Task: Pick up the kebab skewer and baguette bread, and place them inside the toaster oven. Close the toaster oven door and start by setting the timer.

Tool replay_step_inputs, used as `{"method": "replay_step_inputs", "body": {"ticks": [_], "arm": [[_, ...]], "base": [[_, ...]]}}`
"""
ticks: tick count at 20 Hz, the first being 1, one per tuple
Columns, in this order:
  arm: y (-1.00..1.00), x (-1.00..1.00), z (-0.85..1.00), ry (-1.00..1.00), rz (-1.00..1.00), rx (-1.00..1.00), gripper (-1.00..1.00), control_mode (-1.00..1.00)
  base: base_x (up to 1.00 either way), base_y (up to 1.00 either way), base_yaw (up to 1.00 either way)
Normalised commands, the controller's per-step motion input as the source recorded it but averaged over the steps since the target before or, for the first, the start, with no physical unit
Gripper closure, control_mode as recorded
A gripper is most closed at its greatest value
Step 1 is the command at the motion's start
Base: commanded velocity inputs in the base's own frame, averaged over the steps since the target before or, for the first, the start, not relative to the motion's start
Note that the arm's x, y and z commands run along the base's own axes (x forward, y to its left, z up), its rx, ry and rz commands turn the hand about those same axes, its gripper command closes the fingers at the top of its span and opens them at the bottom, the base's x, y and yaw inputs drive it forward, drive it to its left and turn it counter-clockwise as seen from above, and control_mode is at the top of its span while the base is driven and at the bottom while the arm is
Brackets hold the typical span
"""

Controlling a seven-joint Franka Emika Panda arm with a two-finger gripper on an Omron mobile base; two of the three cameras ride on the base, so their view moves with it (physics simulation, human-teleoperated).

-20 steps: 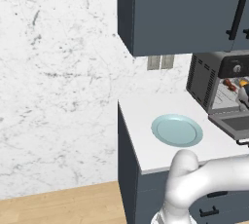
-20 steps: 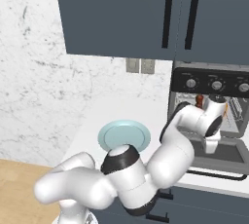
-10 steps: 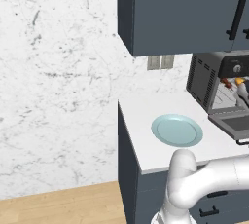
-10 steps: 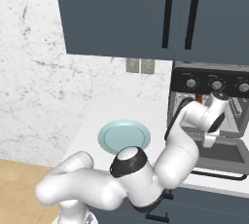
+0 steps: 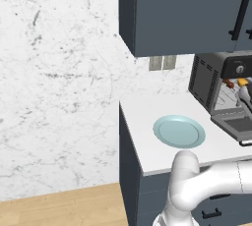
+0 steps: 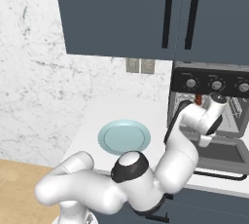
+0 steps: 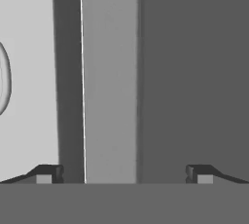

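The toaster oven (image 5: 204, 80) (image 6: 181, 106) stands on the counter's right with its door (image 5: 238, 124) (image 6: 224, 153) folded down flat. Inside its mouth sit the red-brown kebab skewer (image 5: 229, 84) (image 6: 198, 100) and, to its right, the orange baguette bread (image 5: 242, 81). My gripper (image 5: 245, 102) (image 6: 204, 141) (image 7: 124, 174) hangs in front of the opening above the door, pointing down. It is open, with nothing between its fingertips (image 7: 47, 173). Round knobs (image 6: 216, 85) line the black control strip; I cannot tell which one is the timer.
A pale blue plate (image 5: 179, 131) (image 6: 124, 137) lies on the white counter (image 5: 142, 122) left of the oven. Dark wall cabinets (image 6: 146, 13) hang above. The counter ends at a marble wall (image 5: 59, 72) on the left.
My hand has risen slightly and shifted left in front of the oven opening, and the elbow has swung right. The plate, oven and door have not moved.
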Motion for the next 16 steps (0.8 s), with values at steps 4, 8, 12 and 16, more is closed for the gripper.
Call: {"method": "replay_step_inputs", "body": {"ticks": [4,8,12,16], "arm": [[0.0,-0.35,0.1,-0.04,-0.01,0.0,-1.0,-1.0],[0.13,-0.79,0.53,-0.04,0.0,0.0,-1.0,-1.0],[0.16,-0.87,0.8,-0.08,0.03,0.0,-1.0,-1.0],[0.26,-0.75,0.59,-0.15,0.19,0.0,-1.0,-1.0]], "base": [[0.0,0.0,0.0],[0.0,0.0,0.0],[0.0,0.0,0.0],[0.0,0.0,0.0]]}}
